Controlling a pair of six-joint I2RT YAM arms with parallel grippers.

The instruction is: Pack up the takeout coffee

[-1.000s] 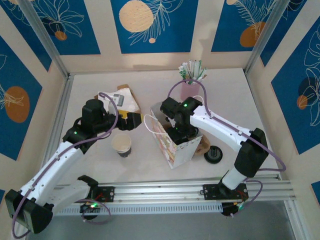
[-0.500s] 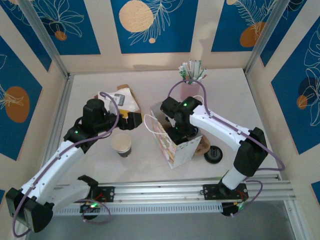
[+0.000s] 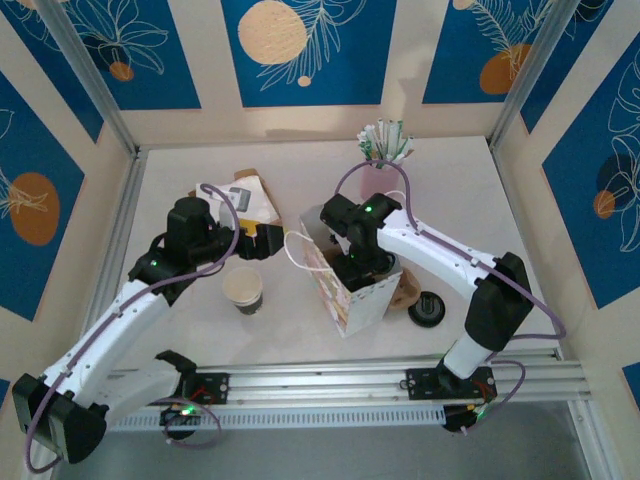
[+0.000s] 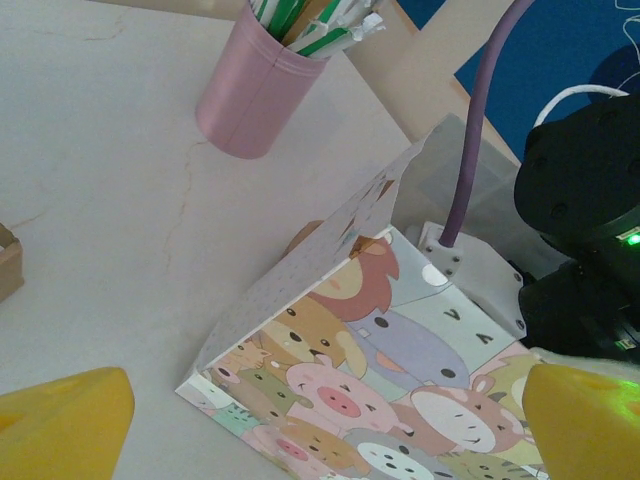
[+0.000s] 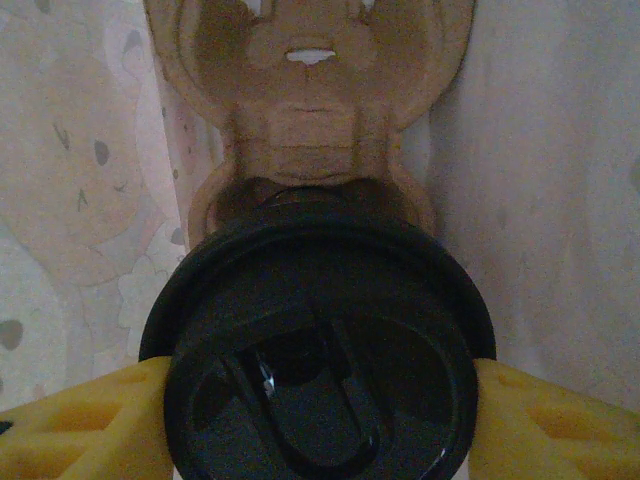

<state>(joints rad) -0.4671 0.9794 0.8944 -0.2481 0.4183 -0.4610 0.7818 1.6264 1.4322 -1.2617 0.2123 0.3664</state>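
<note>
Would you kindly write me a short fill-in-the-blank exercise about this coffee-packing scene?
1. The right tool holds the takeout coffee, whose lid is ____ in colour.
2. The left tool has its jaws ____.
3. The straws stand in a ____ holder.
4. In the top view, the lidless cup stands to the ____ of the cartoon bag.

Missing words: black; open; pink; left.
</note>
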